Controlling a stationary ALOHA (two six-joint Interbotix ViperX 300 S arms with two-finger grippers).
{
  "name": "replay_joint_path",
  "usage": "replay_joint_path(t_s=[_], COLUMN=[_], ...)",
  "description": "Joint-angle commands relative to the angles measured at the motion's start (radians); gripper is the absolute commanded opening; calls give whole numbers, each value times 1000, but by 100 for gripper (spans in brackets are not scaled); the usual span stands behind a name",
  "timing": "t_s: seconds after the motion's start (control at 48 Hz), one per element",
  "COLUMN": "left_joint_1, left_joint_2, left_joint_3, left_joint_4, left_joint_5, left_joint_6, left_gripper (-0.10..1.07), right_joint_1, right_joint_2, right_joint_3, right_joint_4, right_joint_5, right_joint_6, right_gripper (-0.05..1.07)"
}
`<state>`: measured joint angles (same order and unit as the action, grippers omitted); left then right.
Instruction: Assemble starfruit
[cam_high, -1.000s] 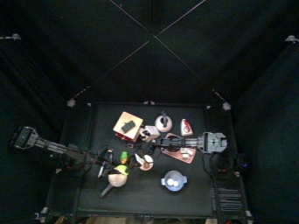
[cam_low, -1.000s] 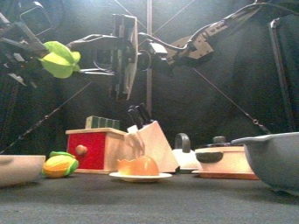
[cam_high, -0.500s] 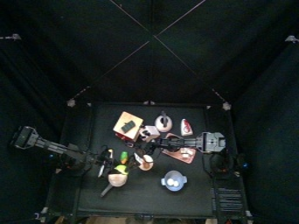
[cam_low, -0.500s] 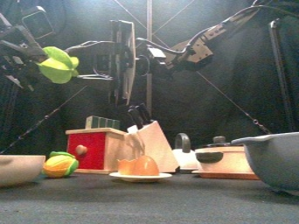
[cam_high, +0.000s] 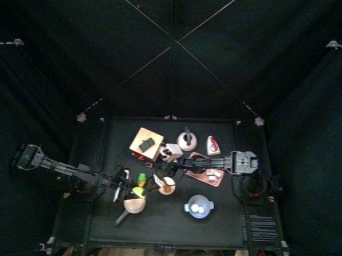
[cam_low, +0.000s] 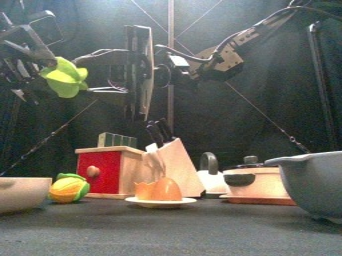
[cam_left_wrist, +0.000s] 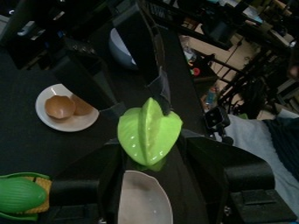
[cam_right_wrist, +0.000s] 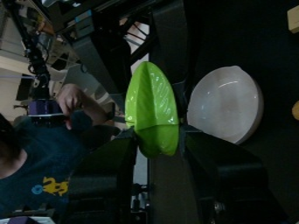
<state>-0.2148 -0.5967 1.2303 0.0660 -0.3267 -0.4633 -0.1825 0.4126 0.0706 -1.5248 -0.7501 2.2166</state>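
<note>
My left gripper (cam_low: 54, 80) is open around a yellow-green starfruit piece (cam_low: 63, 76) high above the table's left side. The piece shows between the jaws in the left wrist view (cam_left_wrist: 146, 131). My right gripper (cam_right_wrist: 159, 144) is shut on the same piece (cam_right_wrist: 152, 105) from the right. A yellow-green corn cob lies on the table at the front left, next to the red-pink box (cam_low: 110, 170).
A white plate (cam_low: 160, 203) with a cracked orange-brown eggshell stands at the front middle. A cream-white rounded object (cam_high: 132, 207) lies at the front left, a blue bowl (cam_high: 199, 207) at the front right, and a wooden board (cam_high: 209, 172) on the right. A person (cam_right_wrist: 47, 157) stands beyond the curtains.
My left gripper has barely moved. The right gripper has barely moved.
</note>
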Motion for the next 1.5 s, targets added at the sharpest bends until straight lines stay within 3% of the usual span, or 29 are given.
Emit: replay_joint_path(t_s=[0.0,0.167,0.5,1.479], left_joint_1=[-3,-2,12,72], left_joint_2=[0,-17,-140,-161], left_joint_3=[-41,-34,48,92], left_joint_4=[-3,0,0,2], left_joint_5=[-9,-14,-40,-26], left_joint_6=[2,6,9,11], left_gripper=[86,87,87,87], right_joint_1=[-26,-26,-20,-18], right_joint_2=[-34,-35,-67,-86], right_joint_3=[-11,2,51,86], right_joint_4=[6,5,0,2], right_joint_5=[14,9,8,6], right_joint_6=[-5,-5,-17,-17], right_gripper=[63,63,62,62])
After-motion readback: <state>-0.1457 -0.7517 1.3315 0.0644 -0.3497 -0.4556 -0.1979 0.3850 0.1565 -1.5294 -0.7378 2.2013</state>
